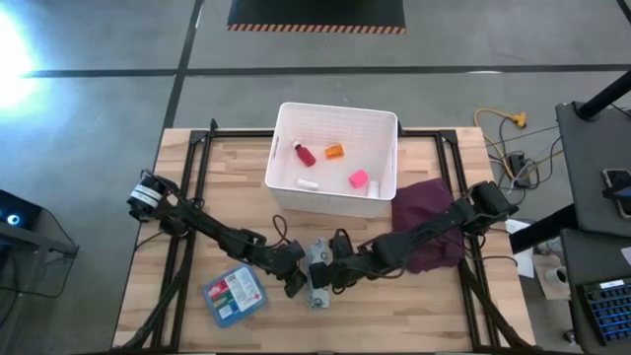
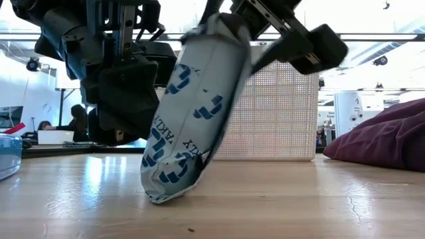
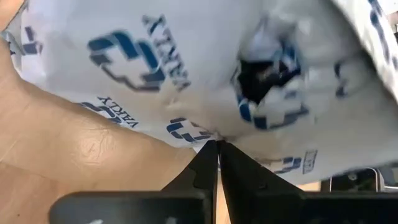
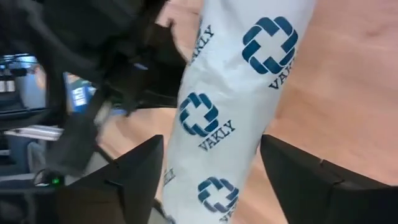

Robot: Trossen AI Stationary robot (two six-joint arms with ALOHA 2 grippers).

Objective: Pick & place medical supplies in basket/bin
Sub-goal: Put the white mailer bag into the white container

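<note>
Wooden tabletop carries the blue first-aid box (image 1: pixel 235 295) near left; beside it the left gripper (image 1: pixel 296 279) is pinched shut against the patterned packet (image 1: pixel 317 271). Right gripper (image 1: pixel 338 268) straddles that tilted packet, jaws wide. It should probably close squarely before lifting toward the far white bin (image 1: pixel 386 123).

Packet (image 1: pixel 317 274) at table (image 1: pixel 414 316) front centre, between both hands; first-aid box (image 1: pixel 235 295) to its left; basket (image 1: pixel 286 177) behind; cloth (image 1: pixel 426 212) beside basket's right.
</note>
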